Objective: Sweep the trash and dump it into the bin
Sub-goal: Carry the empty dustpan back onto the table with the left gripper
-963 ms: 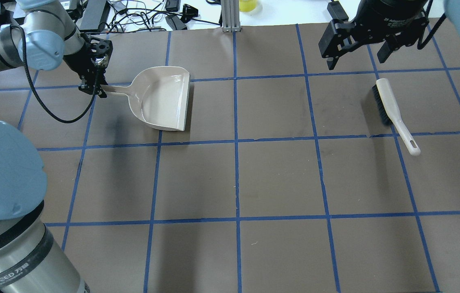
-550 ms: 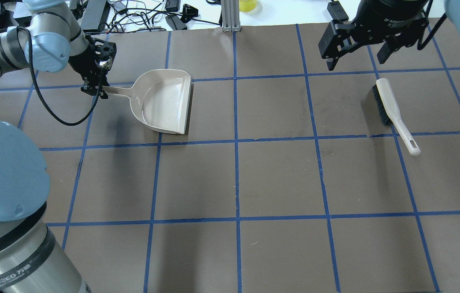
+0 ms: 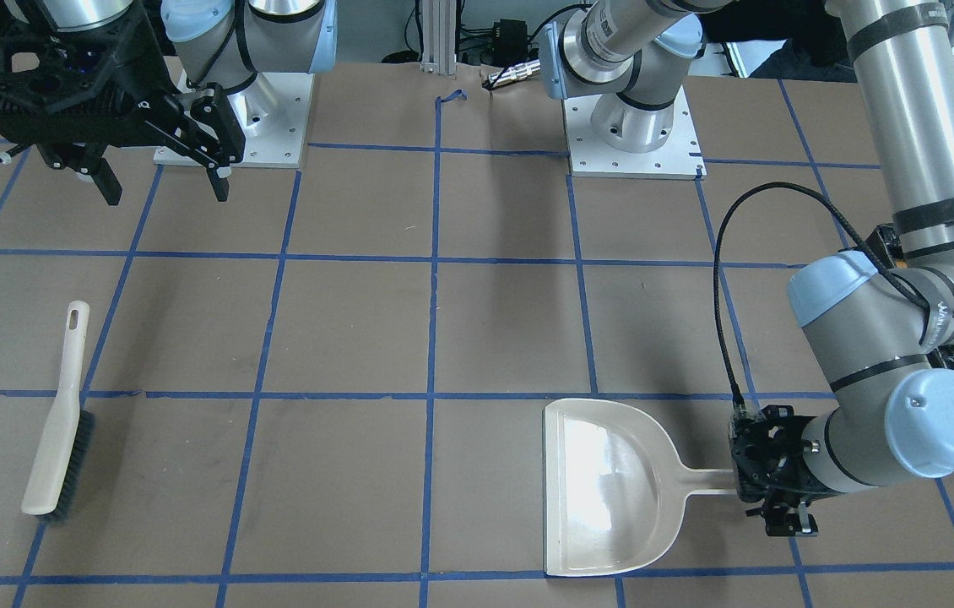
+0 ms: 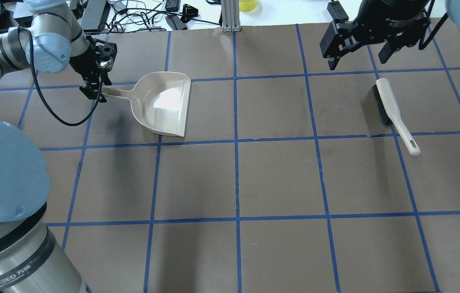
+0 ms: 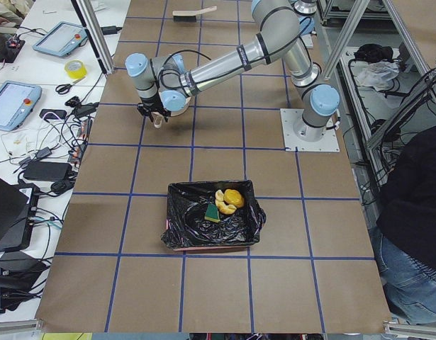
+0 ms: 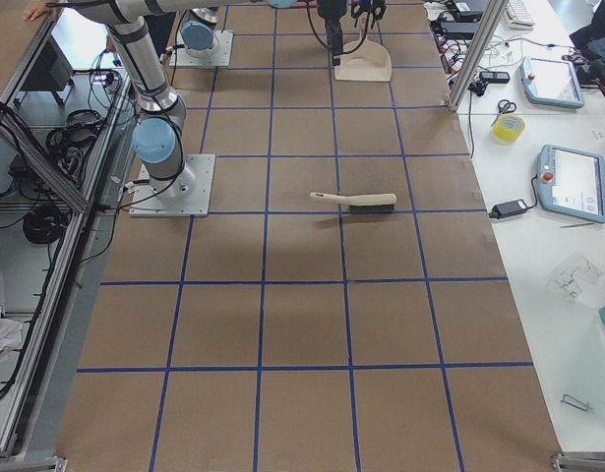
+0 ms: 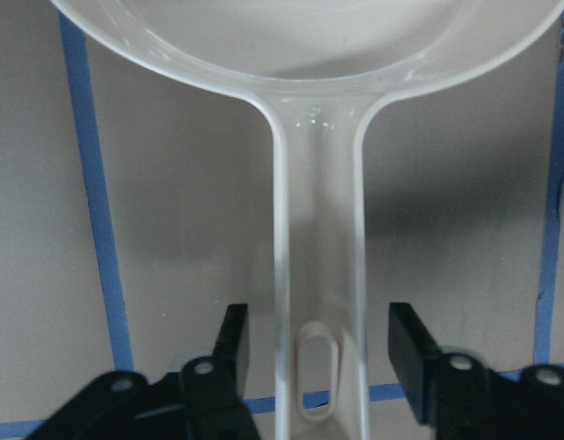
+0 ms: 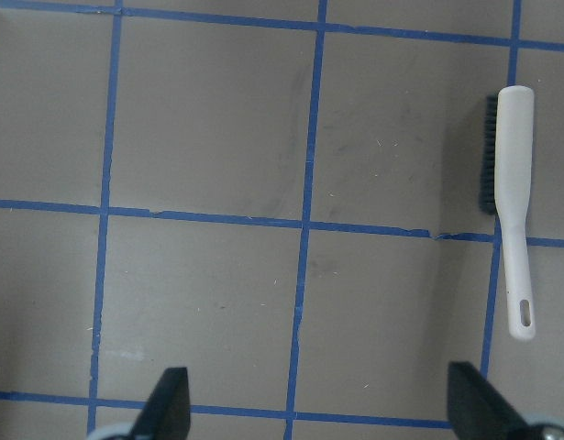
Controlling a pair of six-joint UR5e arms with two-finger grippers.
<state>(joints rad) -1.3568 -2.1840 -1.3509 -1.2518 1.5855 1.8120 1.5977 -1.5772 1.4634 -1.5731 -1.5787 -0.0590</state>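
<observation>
Now the left gripper [image 7: 316, 321] is sitting spread around the dustpan handle [image 7: 318, 229]; the right gripper [image 8: 320, 374] is hanging wide open near the brush [image 8: 514, 202].

Worktop [image 4: 279, 179]: flat, covered in brown paper, divided into squares by blue tape lines [image 4: 237, 179]. Aluminium profile post [image 4: 230, 16] at the far edge. White side bench [image 6: 523, 295] along one long side, bearing two teach pendants [image 6: 573, 182], a yellow tape roll [image 6: 508, 127], scissors [image 6: 507, 106] and loose black cables [image 4: 140, 18]. Grey floor [image 6: 41, 305] beyond the frame. Lighting even, from above; shadows soft.
</observation>
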